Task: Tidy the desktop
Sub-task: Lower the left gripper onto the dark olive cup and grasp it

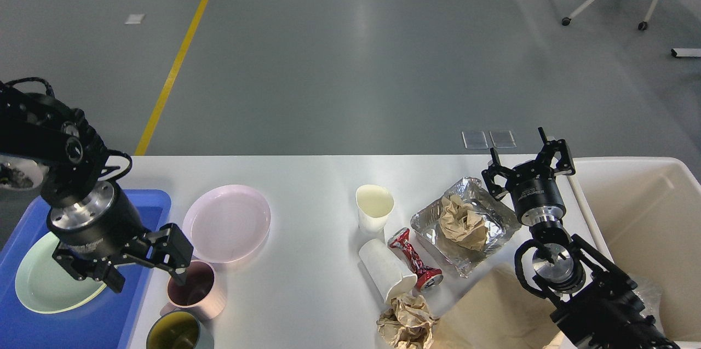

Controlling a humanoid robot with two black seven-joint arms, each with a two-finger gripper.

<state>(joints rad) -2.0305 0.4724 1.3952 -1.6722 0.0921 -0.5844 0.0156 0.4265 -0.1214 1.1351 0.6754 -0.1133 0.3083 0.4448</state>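
Presently: left gripper [147, 268], jaws spread, descending, still well above mugs and blue tray [139, 204], seemingly for pickup. Right gripper [528, 165], released, beside foil tray [464, 226] on table [306, 173].

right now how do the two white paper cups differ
The upright paper cup stands on its base with its open mouth facing up, showing a cream inside. The tipped paper cup lies on its side, nearer the front edge, its mouth hidden from view. The upright one stands alone; the tipped one lies right against a crushed red can, with a crumpled brown paper ball close by. Both are plain white and sit on the desktop.
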